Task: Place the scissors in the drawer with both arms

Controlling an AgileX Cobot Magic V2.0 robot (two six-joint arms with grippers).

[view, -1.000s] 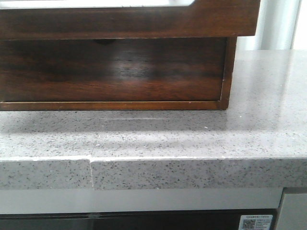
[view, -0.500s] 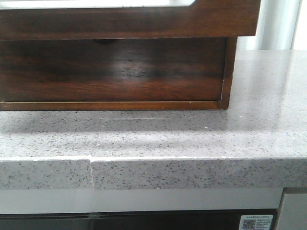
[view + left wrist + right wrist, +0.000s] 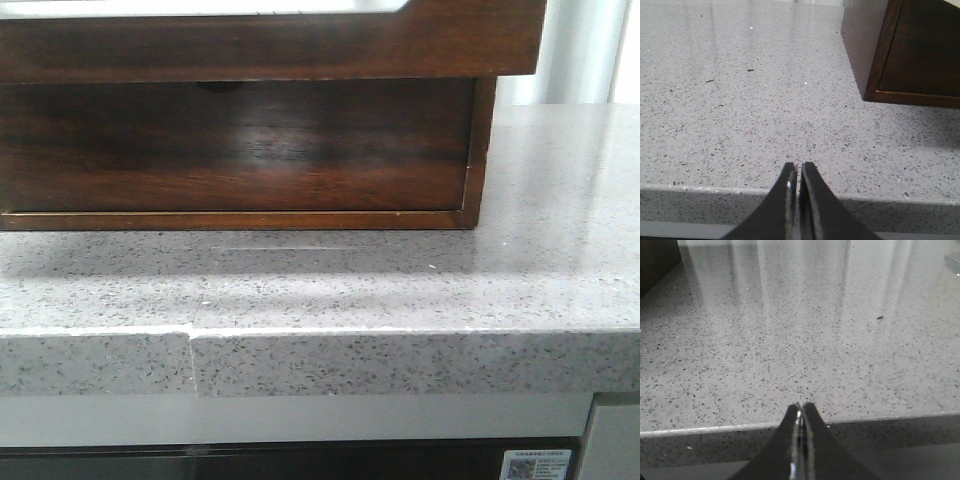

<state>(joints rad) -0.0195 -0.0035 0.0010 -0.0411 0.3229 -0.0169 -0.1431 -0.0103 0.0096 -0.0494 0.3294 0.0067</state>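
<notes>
The drawer (image 3: 270,45) is the wide, shallow dark brown front at the top of the front view. It juts out over the chest (image 3: 240,150) below it, and a strip of whitish lining shows along its top edge. The scissors are out of view in every frame. Neither gripper appears in the front view. In the left wrist view my left gripper (image 3: 799,167) is shut and empty above the counter's front edge, with the chest's corner (image 3: 900,50) off to one side. My right gripper (image 3: 801,407) is likewise shut on nothing at the counter edge.
The chest stands on a speckled grey stone counter (image 3: 400,290) with a seam (image 3: 192,360) in its front edge. The lower drawer front has a half-round notch (image 3: 215,87). A dark corner of the chest (image 3: 655,260) shows in the right wrist view.
The front view has shifted very slightly, so the chest sits a few pixels further right. Nothing on the counter has moved.
</notes>
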